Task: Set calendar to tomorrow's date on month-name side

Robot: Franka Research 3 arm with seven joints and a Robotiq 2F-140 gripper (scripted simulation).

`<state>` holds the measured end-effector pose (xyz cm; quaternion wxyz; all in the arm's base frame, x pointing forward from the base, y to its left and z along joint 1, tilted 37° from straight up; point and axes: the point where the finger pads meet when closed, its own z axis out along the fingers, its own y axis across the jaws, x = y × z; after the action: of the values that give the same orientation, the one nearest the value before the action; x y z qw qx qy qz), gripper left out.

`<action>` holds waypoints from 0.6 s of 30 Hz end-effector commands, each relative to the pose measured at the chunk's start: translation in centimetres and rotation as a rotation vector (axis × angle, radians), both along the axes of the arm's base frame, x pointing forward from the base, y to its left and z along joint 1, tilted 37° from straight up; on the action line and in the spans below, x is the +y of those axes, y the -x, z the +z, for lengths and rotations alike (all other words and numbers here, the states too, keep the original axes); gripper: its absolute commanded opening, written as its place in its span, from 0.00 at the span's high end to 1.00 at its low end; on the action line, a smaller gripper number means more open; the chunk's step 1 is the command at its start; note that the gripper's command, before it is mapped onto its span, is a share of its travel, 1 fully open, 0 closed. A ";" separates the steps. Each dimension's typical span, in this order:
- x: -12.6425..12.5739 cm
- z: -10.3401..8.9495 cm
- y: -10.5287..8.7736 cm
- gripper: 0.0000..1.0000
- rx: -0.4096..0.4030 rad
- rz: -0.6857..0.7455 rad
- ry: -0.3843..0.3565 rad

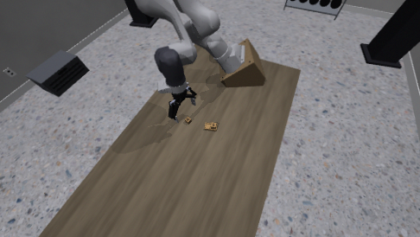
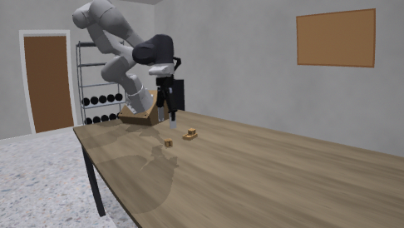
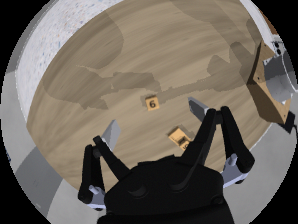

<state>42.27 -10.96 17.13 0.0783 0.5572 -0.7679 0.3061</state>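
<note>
The desk (image 1: 186,173) (image 2: 266,166) (image 3: 135,60) is coloured in greyish brown, and it is marked with long streaks of wood grain, darker and lighter. A light orange-tan is shown by the loose cube (image 1: 187,120) (image 2: 168,143) (image 3: 152,103), and on it a dark "6" is seen in the wrist view. The tray (image 1: 207,126) (image 2: 189,136) (image 3: 176,135) is coloured in a similar tan. By the end effector (image 1: 185,112) (image 2: 167,123) (image 3: 153,115), black is mostly shown, with pale grey at the fingertips. Beyond the desk's edges, the pale grey floor (image 1: 346,151) (image 2: 41,175) (image 3: 47,45) is speckled with small darker, bluish and brownish spots.
</note>
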 end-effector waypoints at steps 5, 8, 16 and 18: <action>0.0 0.1 0.0 0.00 0.133 0.188 0.054; 0.0 0.2 0.0 0.00 0.161 0.228 0.065; 0.0 0.2 0.0 0.00 0.236 0.335 0.094; 0.0 0.2 0.0 0.00 0.254 0.362 0.102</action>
<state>42.27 -10.77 17.20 0.1227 0.6640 -0.6756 0.2960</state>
